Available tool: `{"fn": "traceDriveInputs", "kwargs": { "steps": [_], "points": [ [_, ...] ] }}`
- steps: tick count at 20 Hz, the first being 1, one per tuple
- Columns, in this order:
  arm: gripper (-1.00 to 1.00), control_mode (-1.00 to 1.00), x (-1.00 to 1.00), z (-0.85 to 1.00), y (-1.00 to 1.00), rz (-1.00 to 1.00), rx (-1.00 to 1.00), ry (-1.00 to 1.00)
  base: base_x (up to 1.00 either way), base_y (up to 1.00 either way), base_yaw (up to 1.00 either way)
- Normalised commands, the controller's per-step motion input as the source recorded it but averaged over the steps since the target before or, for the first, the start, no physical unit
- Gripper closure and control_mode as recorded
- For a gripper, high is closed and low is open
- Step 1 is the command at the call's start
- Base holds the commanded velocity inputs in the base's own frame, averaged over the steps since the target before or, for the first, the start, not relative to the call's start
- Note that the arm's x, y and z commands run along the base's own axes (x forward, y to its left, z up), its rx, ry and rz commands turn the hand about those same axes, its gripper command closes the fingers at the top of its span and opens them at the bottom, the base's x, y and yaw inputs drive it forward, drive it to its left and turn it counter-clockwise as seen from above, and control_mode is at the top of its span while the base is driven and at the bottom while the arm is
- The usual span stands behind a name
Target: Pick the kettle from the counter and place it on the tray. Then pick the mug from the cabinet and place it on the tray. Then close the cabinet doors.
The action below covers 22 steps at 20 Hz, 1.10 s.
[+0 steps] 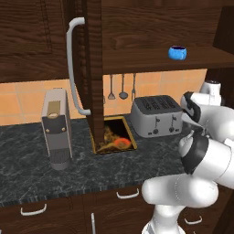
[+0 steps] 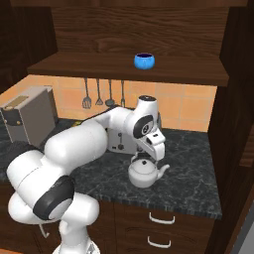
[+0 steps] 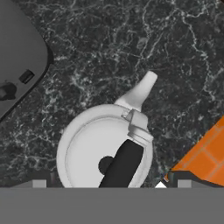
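Kettle (image 2: 144, 173) top hidden behind fingers (image 2: 158, 158); tray (image 1: 125, 122) half hidden by door (image 1: 93, 68).

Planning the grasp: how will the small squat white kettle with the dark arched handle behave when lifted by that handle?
The small squat white kettle looks rigid, so probably stiff. Its side spout may tilt it slightly under the dark arched handle. Its wide, low body on the dark marbled counter suggests it would slide rather than tip.

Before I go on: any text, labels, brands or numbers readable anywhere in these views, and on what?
None can be read.
The toaster, coffee machine, kettle and mug bear no lettering.
The tray carries an orange-yellow pattern, no words.
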Motion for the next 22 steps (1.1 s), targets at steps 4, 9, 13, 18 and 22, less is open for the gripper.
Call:
{"fn": "traceDriveInputs", "kwargs": {
  "steps": [4, 9, 13, 18, 22],
  "points": [
    [-1.0, -1.0, 0.07, -0.21, 0.0, 0.0, 0.04, 0.0, 0.0, 0.0, 0.0],
    [-1.0, -1.0, -0.01, -0.28, 0.02, -0.01, 0.03, 0.0, 0.0, 0.0, 0.0],
    [1.0, -1.0, -0.12, -0.1, 0.16, 0.0, 0.0, 0.0, 0.0, 0.0, 0.0],
    [1.0, -1.0, -0.34, 0.0, 0.17, 0.02, 0.0, -0.06, 0.0, 0.0, 0.0],
    [1.0, -1.0, -0.48, 0.14, 0.3, 0.04, 0.0, -0.06, 0.0, 0.0, 0.0]
  ]
}}
